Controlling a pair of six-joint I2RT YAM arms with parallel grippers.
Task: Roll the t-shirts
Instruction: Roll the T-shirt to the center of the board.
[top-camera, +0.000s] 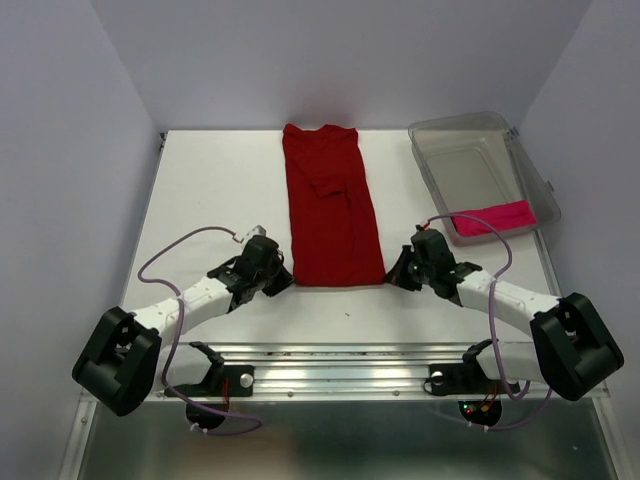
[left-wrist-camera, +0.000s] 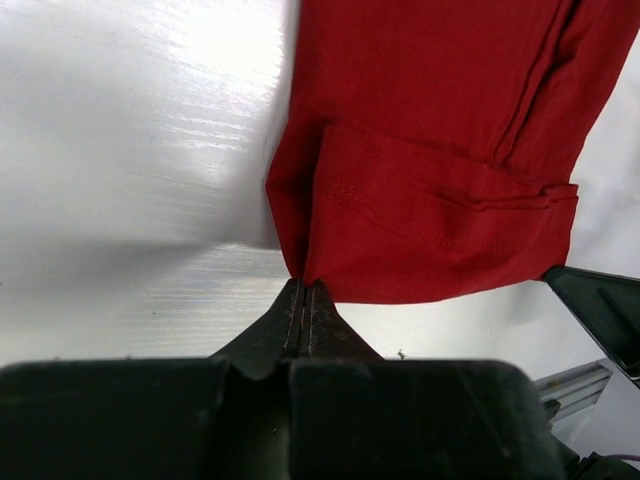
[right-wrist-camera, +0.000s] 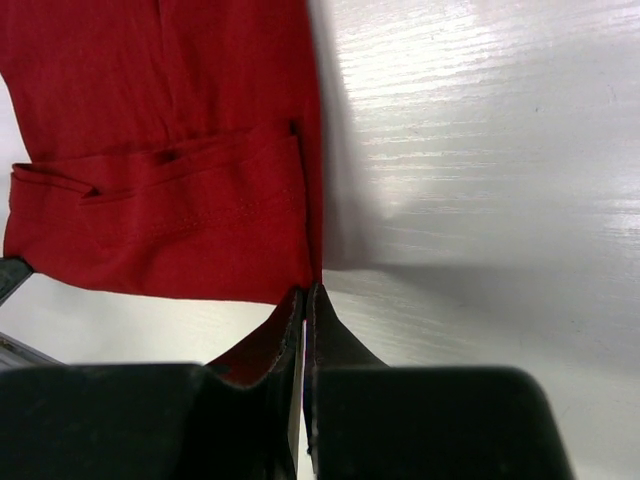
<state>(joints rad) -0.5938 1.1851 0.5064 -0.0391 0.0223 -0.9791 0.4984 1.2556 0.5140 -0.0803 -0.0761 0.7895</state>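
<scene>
A dark crimson t-shirt (top-camera: 330, 205) lies on the white table, folded lengthwise into a long strip that runs from the far edge toward me. My left gripper (top-camera: 286, 282) is shut on the near left corner of its hem, with the cloth pinched at the fingertips in the left wrist view (left-wrist-camera: 303, 287). At the near right corner, my right gripper (top-camera: 392, 278) is shut on the hem the same way (right-wrist-camera: 308, 292). The hem (left-wrist-camera: 430, 260) hangs between the two grips, slightly off the table. A magenta-pink t-shirt (top-camera: 492, 218) lies as a small roll in the clear bin.
The clear plastic bin (top-camera: 462, 123) stands at the back right of the table, its near end holding the pink roll. A metal rail (top-camera: 340, 365) runs along the near edge between the arm bases. White walls close in the table on three sides.
</scene>
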